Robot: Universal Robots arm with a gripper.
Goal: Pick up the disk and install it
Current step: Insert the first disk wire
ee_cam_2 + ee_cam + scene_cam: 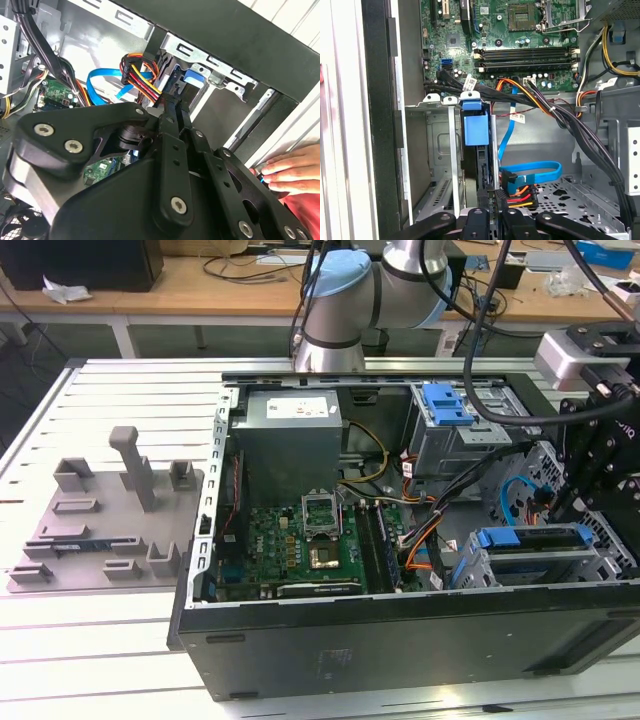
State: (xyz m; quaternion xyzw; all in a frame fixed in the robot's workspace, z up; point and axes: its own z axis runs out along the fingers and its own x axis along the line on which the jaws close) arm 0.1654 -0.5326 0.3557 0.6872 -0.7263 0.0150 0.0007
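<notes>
The disk (535, 537) stands on edge in the drive cage (520, 565) at the front corner of the open computer case, on the exterior view's right; its blue bracket runs along the top. In both wrist views its blue tab (474, 127) (192, 79) shows at the far end of the cage slot. My gripper (578, 502) (490, 215) (175, 107) is at the disk's near end. Its black fingers (476, 220) sit close together on either side of the disk's edge. The label side is hidden.
A blue data cable (530, 175) and coloured power wires (520, 192) lie right beside the slot. A second blue caddy (446, 405) sits in the rear cage, next to the grey power-supply box (288, 435). A person's hand (292, 170) rests outside the case wall. A grey fixture plate (100, 530) lies on the exterior view's left.
</notes>
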